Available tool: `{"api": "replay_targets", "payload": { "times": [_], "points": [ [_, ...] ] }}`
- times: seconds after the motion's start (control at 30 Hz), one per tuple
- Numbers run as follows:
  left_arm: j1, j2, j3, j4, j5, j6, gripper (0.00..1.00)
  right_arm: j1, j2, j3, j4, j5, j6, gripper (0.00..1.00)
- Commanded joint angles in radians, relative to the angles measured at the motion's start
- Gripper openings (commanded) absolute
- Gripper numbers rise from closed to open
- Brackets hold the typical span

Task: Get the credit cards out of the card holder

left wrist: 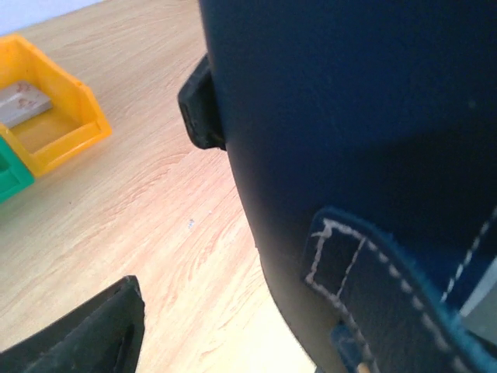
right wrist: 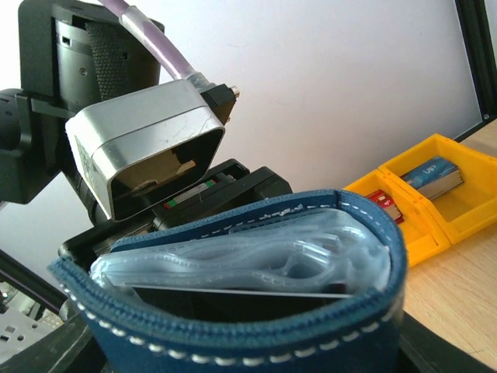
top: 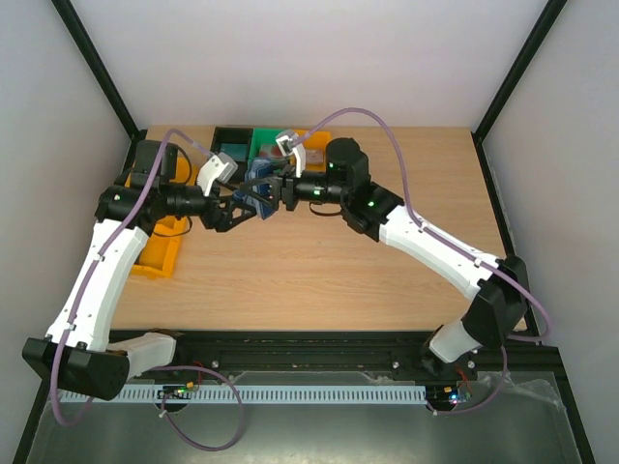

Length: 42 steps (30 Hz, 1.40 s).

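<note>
Right fingers [right wrist: 439, 353] around card holder [right wrist: 233, 330], card [right wrist: 233, 292] seemingly inside.

The card holder [left wrist: 349, 155] is running off the left wrist view's top, right and bottom edges. Inside it, plastic sleeves [right wrist: 256, 260] are covering all but the pale edge of one card [right wrist: 233, 291].

No text can be read with certainty. In the right wrist view, a blue object [right wrist: 432, 174] in a yellow bin [right wrist: 475, 219] carries white lettering too blurred to make out; a red item [right wrist: 384, 204] beside it shows illegible white marks.
</note>
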Motion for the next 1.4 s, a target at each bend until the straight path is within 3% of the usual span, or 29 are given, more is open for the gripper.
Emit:
{"api": "replay_targets", "payload": {
  "times": [0.0, 0.07, 0.13, 0.2, 0.33, 0.47, 0.67, 0.8, 1.03, 1.13, 1.3, 1.37],
  "points": [
    [0.004, 0.014, 0.022, 0.092, -0.032, -0.094, 0.7, 0.007, 0.021, 0.019, 0.094, -0.066, 0.059, 0.04],
    [0.005, 0.014, 0.016, 0.096, -0.009, -0.1, 0.57, 0.008, 0.029, 0.019, 0.099, -0.07, 0.067, 0.04],
    [0.005, 0.009, 0.009, 0.093, 0.024, -0.098, 0.33, 0.007, 0.032, 0.016, 0.094, -0.067, 0.065, 0.06],
    [0.005, 0.003, 0.009, 0.086, 0.034, -0.094, 0.06, 0.005, 0.024, 0.01, 0.078, -0.055, 0.056, 0.14],
    [0.006, -0.006, 0.007, 0.078, -0.002, -0.101, 0.02, -0.025, -0.007, -0.012, 0.008, 0.036, 0.039, 0.59],
    [0.008, -0.014, 0.004, 0.07, -0.017, -0.091, 0.02, -0.049, -0.045, -0.046, -0.069, 0.154, -0.003, 0.79],
    [0.014, -0.022, 0.011, 0.047, -0.017, -0.06, 0.02, -0.07, -0.103, -0.088, -0.097, 0.05, -0.065, 0.79],
    [0.017, -0.029, 0.025, 0.026, -0.001, -0.04, 0.02, -0.077, -0.148, -0.112, -0.128, 0.078, -0.111, 0.7],
    [0.026, -0.031, 0.058, -0.01, 0.004, 0.001, 0.02, -0.079, -0.194, -0.113, -0.235, 0.057, -0.231, 0.69],
    [0.031, -0.029, 0.061, -0.009, 0.012, 0.004, 0.02, -0.08, -0.202, -0.109, -0.295, 0.09, -0.281, 0.65],
    [0.037, -0.028, 0.07, -0.021, 0.042, 0.017, 0.02, -0.079, -0.178, -0.088, -0.328, 0.07, -0.282, 0.58],
    [0.037, -0.027, 0.072, -0.021, 0.049, 0.015, 0.02, -0.079, -0.171, -0.081, -0.334, 0.038, -0.282, 0.6]
  ]
}}
